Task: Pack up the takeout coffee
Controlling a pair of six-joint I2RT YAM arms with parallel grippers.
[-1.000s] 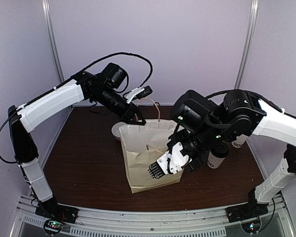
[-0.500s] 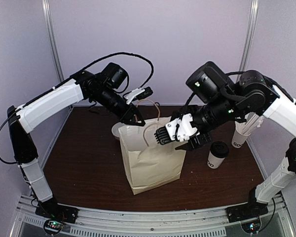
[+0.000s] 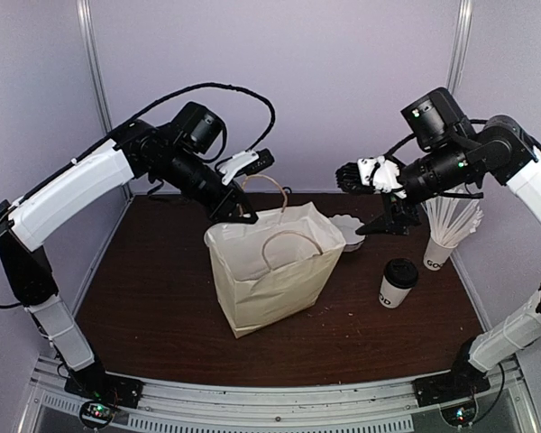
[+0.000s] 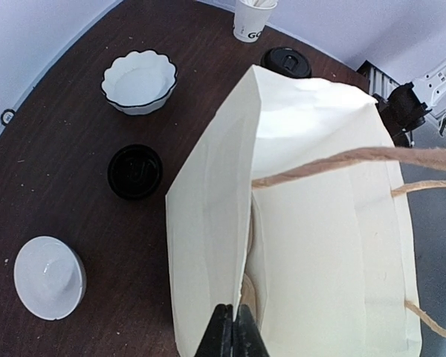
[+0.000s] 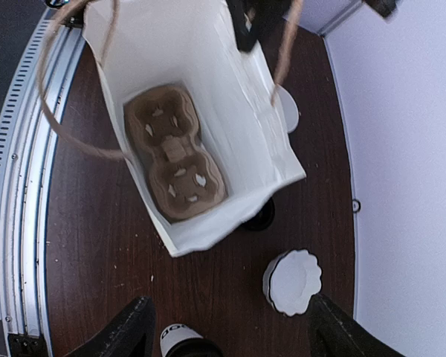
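Paper bag (image 3: 270,271) gaping wider, right gripper (image 3: 347,177) lifted clear

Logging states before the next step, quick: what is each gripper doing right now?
Left gripper: shut on the paper bag at its rim.
Right gripper: open, holding nothing.

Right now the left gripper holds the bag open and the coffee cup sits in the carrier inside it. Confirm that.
One part is wrong. The left gripper holds the bag open, but the carrier inside is empty, as the right wrist view shows; the coffee cup stands on the table beside the bag.
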